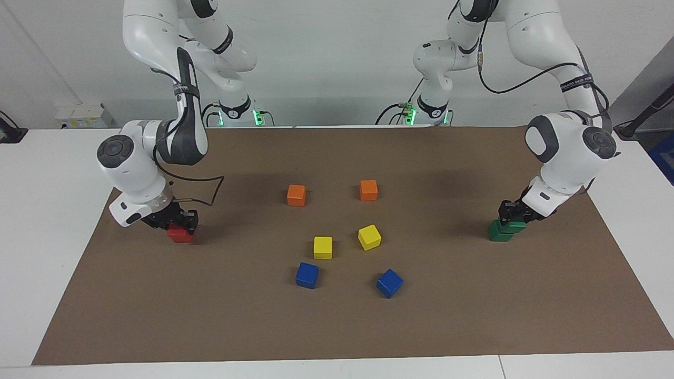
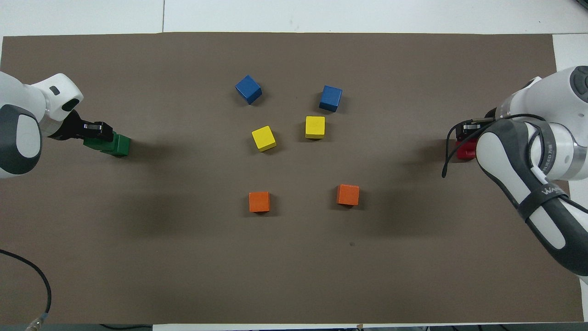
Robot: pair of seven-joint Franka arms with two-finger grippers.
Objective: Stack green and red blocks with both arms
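The white table point(image 1: 31, 221) carries a wide brown paper mat point(image 1: 337, 326), and both large white jointed arms are bent low over its two ends. The left arm point(image 1: 568, 147) brings its black two-finger end effector point(image 1: 513, 213) down onto the stack of two dark green glossy cubes point(image 1: 503, 230) at its own end of the table; the fingers sit at the upper cube, though whether they clamp it cannot be told. The right arm point(image 1: 158, 142) lowers its end effector point(image 1: 176, 221) onto the bright red glossy cubes point(image 1: 180, 234) at its end of the table; its grip cannot be told either, and only part of the red shows beneath it. Between the arms lie two orange cubes point(image 1: 296, 195) nearest the robots, two yellow cubes point(image 1: 323, 247) in the middle, and two blue cubes point(image 1: 307, 275) farthest.
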